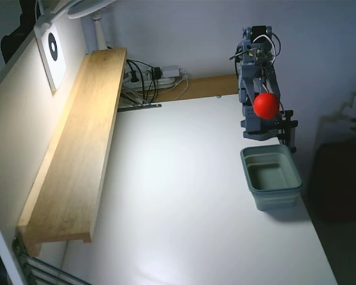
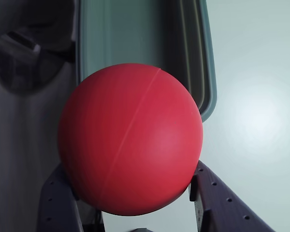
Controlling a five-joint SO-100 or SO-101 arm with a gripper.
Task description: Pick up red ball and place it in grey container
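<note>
The red ball (image 1: pixel 266 104) is held in my gripper (image 1: pixel 266 108), lifted well above the white table, just behind the grey container (image 1: pixel 272 176) in the fixed view. In the wrist view the red ball (image 2: pixel 130 139) fills the middle of the frame, clamped between my two dark fingers (image 2: pixel 217 203) at the bottom. The grey container (image 2: pixel 140 38) lies below and beyond the ball there, its rim running down the right side. The container looks empty in the fixed view.
A long wooden shelf (image 1: pixel 77 142) runs along the left side. Cables and a power strip (image 1: pixel 157 76) lie at the back. The arm's base (image 1: pixel 258 122) stands right behind the container. The table's right edge (image 1: pixel 311 225) passes close to the container.
</note>
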